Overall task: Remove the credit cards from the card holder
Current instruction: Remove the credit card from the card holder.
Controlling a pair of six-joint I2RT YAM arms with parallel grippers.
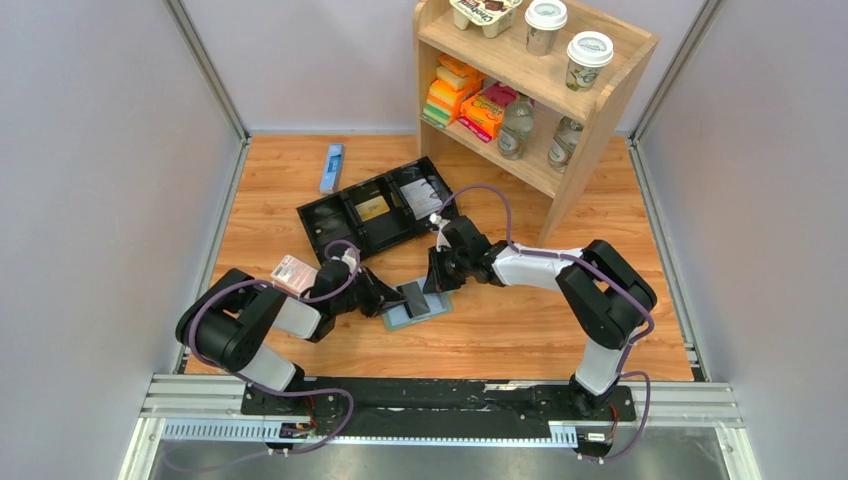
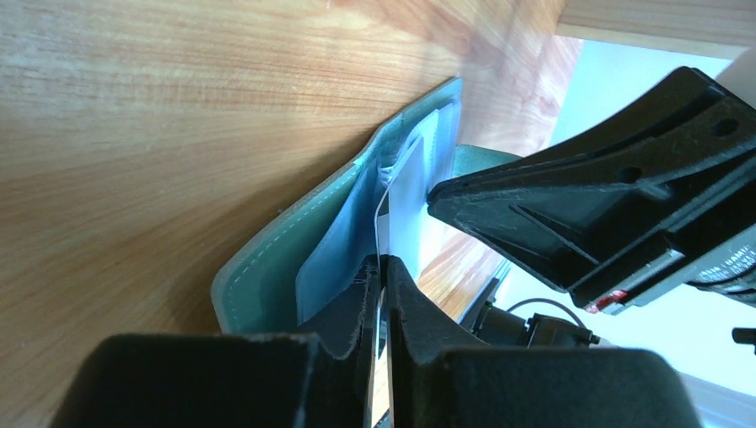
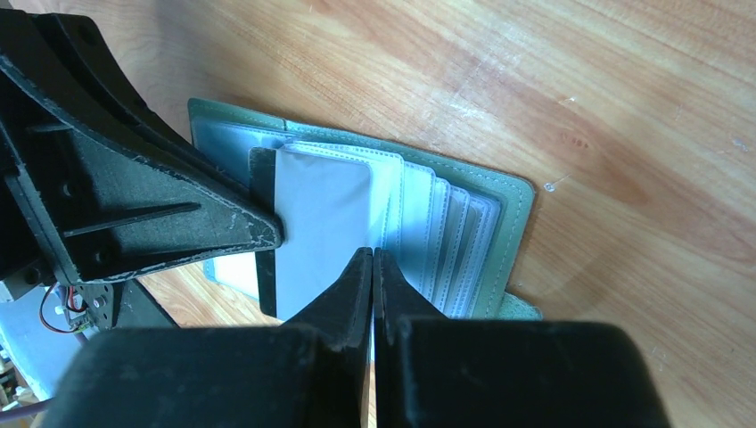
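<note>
The grey-green card holder [image 1: 432, 308] lies open on the wooden table, its pale blue pockets [image 3: 446, 223] facing up. A grey credit card [image 3: 321, 223] with a black stripe sticks partway out of a pocket. My left gripper [image 2: 383, 263] is shut on that card's edge [image 2: 406, 205], coming in low from the left [image 1: 388, 298]. My right gripper [image 3: 373, 253] is shut with nothing between its fingers. Its tips rest on the holder just beside the card [image 1: 437, 283]. Any other cards in the holder are hidden in the pockets.
A black three-compartment tray [image 1: 330, 215] lies behind the holder. A pink-and-white packet [image 1: 293, 272] sits by my left arm, and a blue item [image 1: 332, 167] lies further back. A wooden shelf [image 1: 590, 130] with bottles and cups stands at the back right.
</note>
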